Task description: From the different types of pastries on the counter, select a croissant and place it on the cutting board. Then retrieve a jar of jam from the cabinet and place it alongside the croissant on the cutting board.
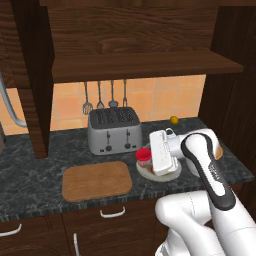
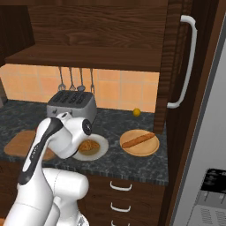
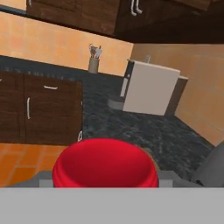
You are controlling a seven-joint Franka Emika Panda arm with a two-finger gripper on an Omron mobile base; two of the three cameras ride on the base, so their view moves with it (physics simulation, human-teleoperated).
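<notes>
Red-lidded jar [image 1: 143, 155] sits pinched in the gripper [image 1: 148, 159], just over the left edge of the white plate [image 1: 172, 175]. From the hand camera the lid [image 3: 105, 163] looms between the fingers, whose tips are cut off below, so their hold shows best from the left base camera. Right of the toaster [image 1: 114, 130], the croissant [image 2: 88, 146] lies on that plate, partly hidden behind the arm. Board [image 1: 97, 180] lies bare in front of the toaster, left of the jar. Further right, the long pastry [image 2: 138, 140] rests on a round wooden plate [image 2: 148, 150].
</notes>
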